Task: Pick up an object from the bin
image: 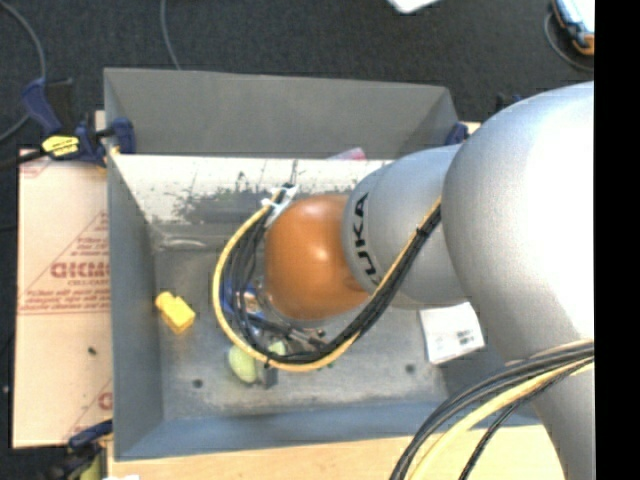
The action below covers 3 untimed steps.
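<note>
Starting at the left of the grey bin (135, 268): noting a small yellow block (177, 311) lying alone on the floor, well apart from the arm. Moving rightward: finding a pale green roundish thing (241, 364) near the front wall, just beside or touching the lower end of the tool (264, 356). Hanging low over that spot, tucked beneath the orange wrist cover (305, 258) and its loop of cables. Not managing to tell how far open the tool is, nor whether anything is in its hold. Judging the step in hand as the approach to a grasp, the green thing being the nearest candidate, with nothing lifted clear yet. Further right: spotting a white label card (455, 333) lying flat on the floor beside the arm. Expecting the next move to be calling for a firm closing round whatever is underneath, then a straight lift, keeping clear of the front wall.
</note>
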Motion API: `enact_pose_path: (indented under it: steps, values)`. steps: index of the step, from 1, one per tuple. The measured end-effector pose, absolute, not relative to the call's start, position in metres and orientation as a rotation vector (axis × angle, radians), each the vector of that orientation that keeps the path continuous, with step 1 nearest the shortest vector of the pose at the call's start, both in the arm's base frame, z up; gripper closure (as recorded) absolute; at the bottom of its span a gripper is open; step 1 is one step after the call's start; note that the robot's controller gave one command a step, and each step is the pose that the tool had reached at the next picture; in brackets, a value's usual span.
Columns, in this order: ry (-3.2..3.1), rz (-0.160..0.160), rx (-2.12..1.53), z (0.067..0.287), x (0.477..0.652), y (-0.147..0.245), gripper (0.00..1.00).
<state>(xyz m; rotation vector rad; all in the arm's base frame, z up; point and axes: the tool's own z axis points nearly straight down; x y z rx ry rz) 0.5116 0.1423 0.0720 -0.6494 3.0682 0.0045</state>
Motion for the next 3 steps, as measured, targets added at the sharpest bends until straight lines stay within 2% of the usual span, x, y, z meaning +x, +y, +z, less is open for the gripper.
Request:
enact_pose_path:
  steps: [3]
  values:
    - [3.069, 0.005, -0.647, 0.072, 0.5116, 0.1423, 1.0]
